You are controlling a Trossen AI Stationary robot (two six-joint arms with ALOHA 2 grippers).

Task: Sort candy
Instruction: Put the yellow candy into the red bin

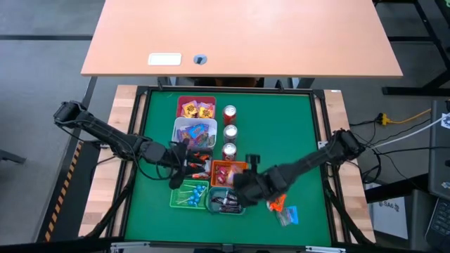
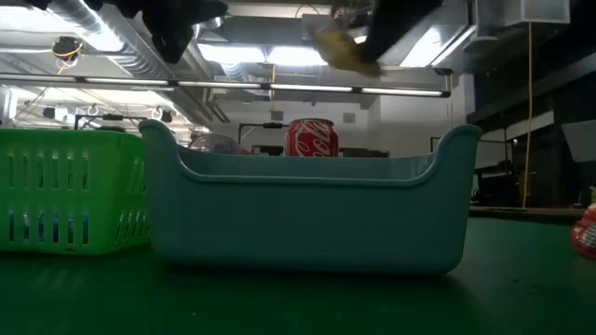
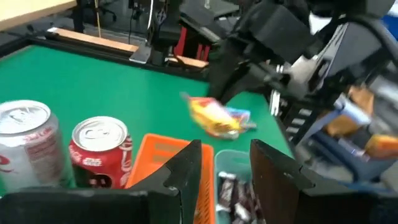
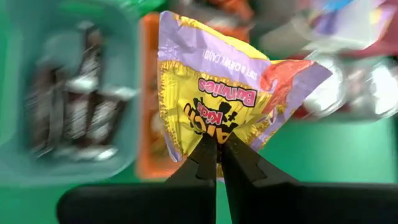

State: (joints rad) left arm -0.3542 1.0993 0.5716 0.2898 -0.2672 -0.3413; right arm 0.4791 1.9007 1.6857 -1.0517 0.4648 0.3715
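Green worktop (image 1: 295, 133) carries coloured bins and cans. Right gripper (image 4: 219, 148) is clamped on a yellow candy (image 4: 224, 106), holding it in the air over the teal bin (image 1: 226, 200) and orange bin (image 1: 229, 171). Left gripper (image 3: 225, 165) hovers beside them, fingers apart and empty.

The yellow and purple candy wrapper (image 4: 227, 102) says "Sour Patch Kids Bunnies" and "soft & chewy candy". The red can (image 2: 309, 138) behind the teal bin (image 2: 307, 219) has white Coca-Cola writing.
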